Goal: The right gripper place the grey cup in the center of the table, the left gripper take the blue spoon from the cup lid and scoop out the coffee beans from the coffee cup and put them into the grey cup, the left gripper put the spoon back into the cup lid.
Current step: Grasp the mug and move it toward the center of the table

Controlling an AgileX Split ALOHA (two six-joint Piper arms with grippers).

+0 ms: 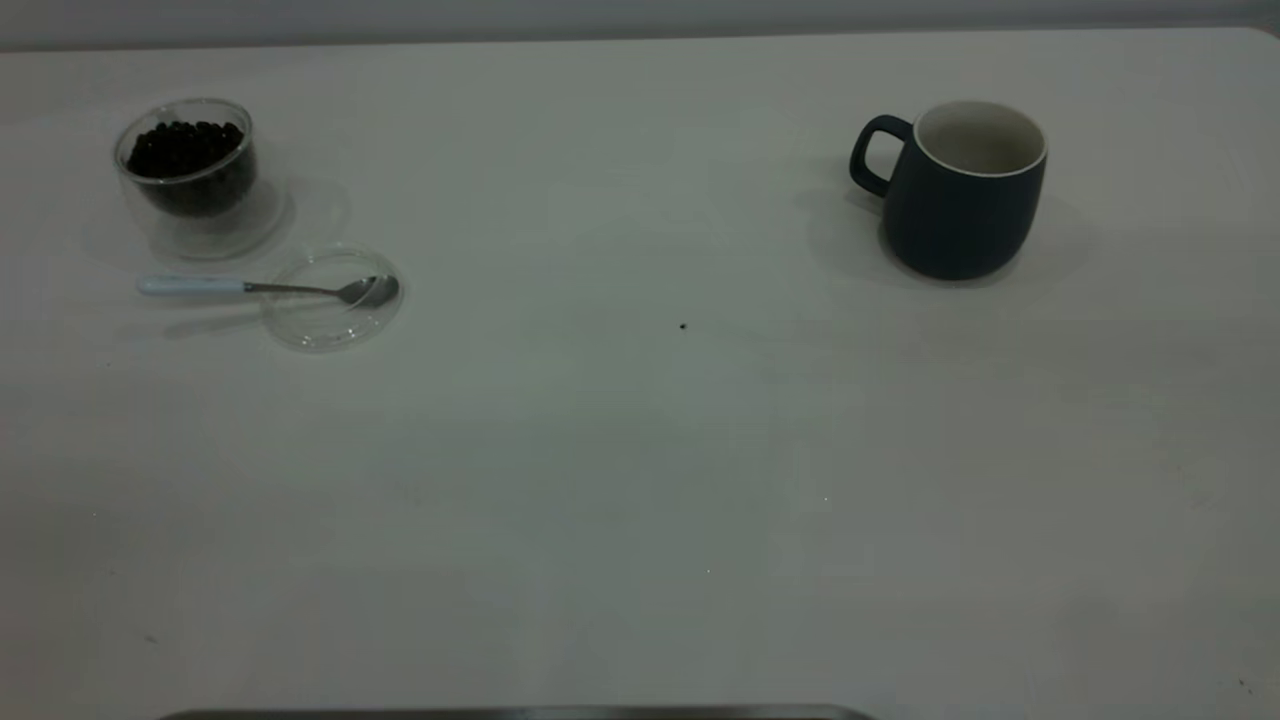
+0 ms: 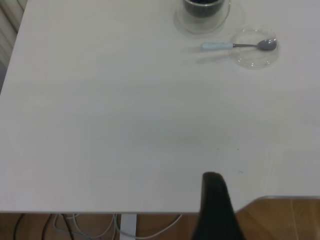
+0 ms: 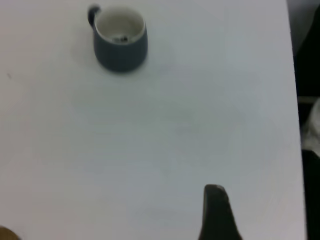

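The grey cup (image 1: 960,195) (image 3: 120,42) stands upright at the far right of the table (image 1: 640,450), its handle pointing toward the table's middle. At the far left the clear coffee cup (image 1: 188,175) (image 2: 202,9) holds the dark coffee beans (image 1: 185,148). Just in front of it lies the cup lid (image 1: 330,315) (image 2: 256,56), with the blue spoon (image 1: 250,287) (image 2: 235,45) across it, bowl in the lid and handle sticking out over the table. My left gripper (image 2: 212,176) hangs open over the table's near edge, far from the spoon. My right gripper (image 3: 215,189) is partly open, well short of the grey cup. Neither arm shows in the exterior view.
A tiny dark speck (image 1: 683,326) marks the table near its middle. The left wrist view shows the table's edge with cables (image 2: 75,225) and wooden floor (image 2: 285,220) below. A dark strip (image 1: 520,713) runs along the near edge.
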